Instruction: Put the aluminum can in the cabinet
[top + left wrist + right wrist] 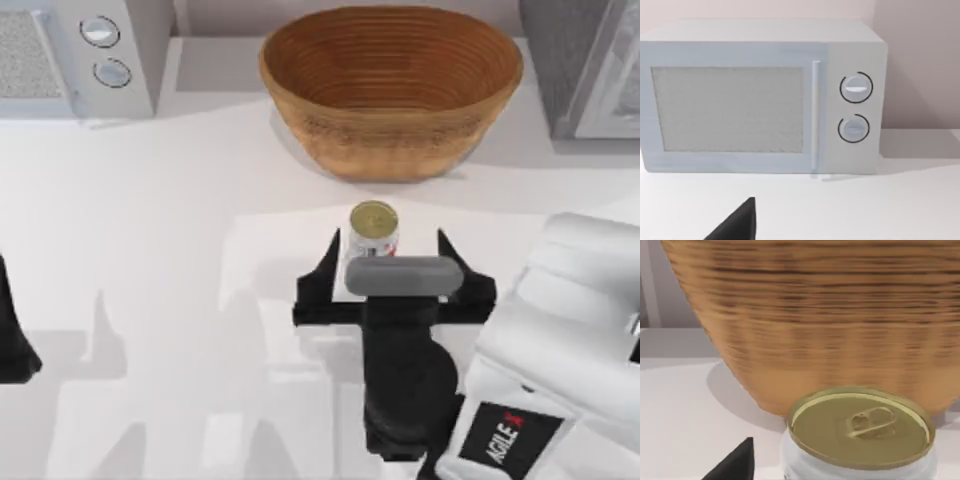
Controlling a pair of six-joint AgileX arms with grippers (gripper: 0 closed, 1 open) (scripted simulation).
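- Top view: the aluminum can (374, 231) is standing upright on the white bench (170, 230), just in front of the woven basket (390, 90) and apart from it.
- The right claw (388, 258) is sitting spread wide, one dark fingertip (330, 252) on the can's left and the other on its right, neither touching the can as far as I can tell. The can is lying between them, a little toward the left finger and the basket.
- The left arm is parking at the bench's left edge, well away from the basket, near the microwave (75, 55).
- Left wrist view: the microwave (760, 97) is facing the camera, door shut, two dials beside it. One dark fingertip (737, 225) of the left claw is poking in; whether that claw is spread or pressed together I cannot tell.
- Right wrist view: the can's dull gold top (860, 426) with its pull tab is looming close, the basket wall (815, 315) rising just behind it. A single fingertip (735, 465) is showing beside the can, clear of it.
- Handling, as I judge it: a thin-walled can, light, smooth and slippery, easy to dent or tip. The squeeze is wanting to land on the white round body, mid-height, gentle and square.
- The cabinet is presumably the grey unit (590, 65) to the basket's right, though that is a guess.
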